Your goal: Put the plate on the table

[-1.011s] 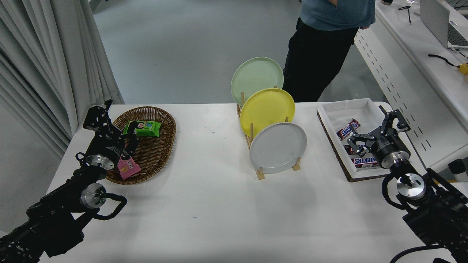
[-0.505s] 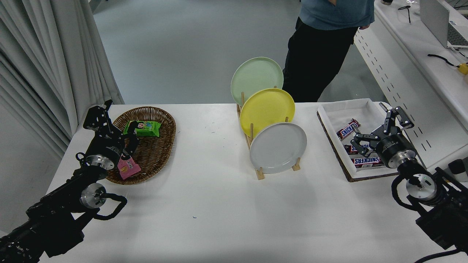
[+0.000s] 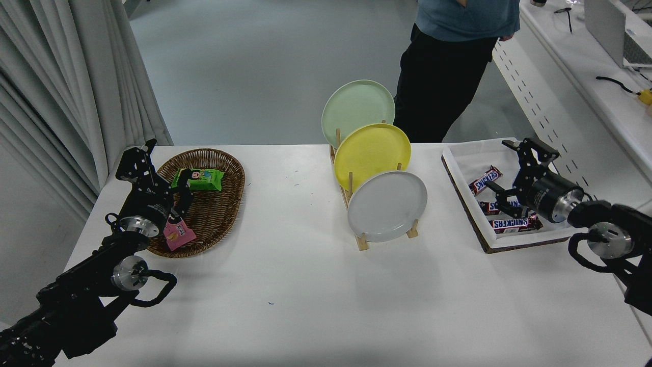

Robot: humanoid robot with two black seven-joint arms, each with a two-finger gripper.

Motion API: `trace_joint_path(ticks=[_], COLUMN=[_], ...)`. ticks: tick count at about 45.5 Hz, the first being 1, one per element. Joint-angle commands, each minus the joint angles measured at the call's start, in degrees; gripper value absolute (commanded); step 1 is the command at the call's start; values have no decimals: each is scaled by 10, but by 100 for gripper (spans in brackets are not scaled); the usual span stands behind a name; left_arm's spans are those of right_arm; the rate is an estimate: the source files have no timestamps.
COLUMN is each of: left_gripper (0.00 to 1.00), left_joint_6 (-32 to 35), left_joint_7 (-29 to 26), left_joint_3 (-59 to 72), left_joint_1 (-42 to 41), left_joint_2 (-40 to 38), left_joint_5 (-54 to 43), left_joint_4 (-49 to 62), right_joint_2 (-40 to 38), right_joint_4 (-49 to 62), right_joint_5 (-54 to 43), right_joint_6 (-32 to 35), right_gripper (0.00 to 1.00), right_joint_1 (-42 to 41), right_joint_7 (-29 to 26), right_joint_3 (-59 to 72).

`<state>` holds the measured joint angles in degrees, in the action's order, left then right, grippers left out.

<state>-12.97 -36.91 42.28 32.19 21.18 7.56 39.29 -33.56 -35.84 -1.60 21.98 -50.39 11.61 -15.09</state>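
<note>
Black and spread wide, the right hand (image 3: 512, 171) hangs over the white tray of chocolate bars (image 3: 501, 196) at the right edge of the surface, its fingers apart with nothing between them and turned toward the middle. Well to its left, past the tray's near wall, the round light-gray matte plate (image 3: 387, 205) stands on edge in the front slot of a wooden rack (image 3: 362, 240) near the middle of the large white surface (image 3: 285, 285), and is not yet touched.

Behind it, overlapping, stand a yellow plate (image 3: 372, 154) and then a pale green plate (image 3: 357, 106). The main risk, I judge, is a grip that catches the yellow plate's rim as well, or a pull that tips the light rack and brings all three down. A thin rim could also slip from the fingers as the plate is lifted clear.

At the left edge the left hand (image 3: 153, 176) sits parked over a brown wicker basket of snacks (image 3: 214, 204), its fingers also apart. A person (image 3: 453, 66) stands at the far edge.
</note>
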Motion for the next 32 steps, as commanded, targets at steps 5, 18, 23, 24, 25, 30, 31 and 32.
trace_joint_path(ticks=[5, 18, 23, 24, 25, 30, 31, 32], left_gripper=[100, 100, 100, 100, 100, 100, 100, 100], left_joint_6=[0, 1, 0, 0, 0, 0, 1, 1], left_joint_7=[0, 0, 0, 0, 0, 0, 0, 0], left_joint_3=[0, 0, 0, 0, 0, 0, 0, 0], left_joint_1=[1, 1, 0, 0, 1, 0, 1, 1], left_joint_2=[0, 0, 0, 0, 0, 0, 0, 0], left_joint_5=[0, 0, 0, 0, 0, 0, 0, 0], left_joint_4=[0, 0, 0, 0, 0, 0, 0, 0], right_joint_2=[-67, -111, -111, -111, -111, -111, -110, -110], right_joint_4=[-39, -91, -96, -98, -100, -128, -136, -144], right_joint_5=[-2, 49, 55, 56, 56, 65, 70, 77], right_joint_6=[82, 123, 92, 84, 76, 38, 33, 28], right_gripper=[99, 99, 99, 99, 99, 99, 99, 99], right_joint_1=[-61, -136, -150, -152, -153, -160, -160, -161], right_joint_7=[0, 0, -1, -1, -1, -4, -5, -6], right_joint_3=[109, 225, 242, 246, 249, 273, 282, 292])
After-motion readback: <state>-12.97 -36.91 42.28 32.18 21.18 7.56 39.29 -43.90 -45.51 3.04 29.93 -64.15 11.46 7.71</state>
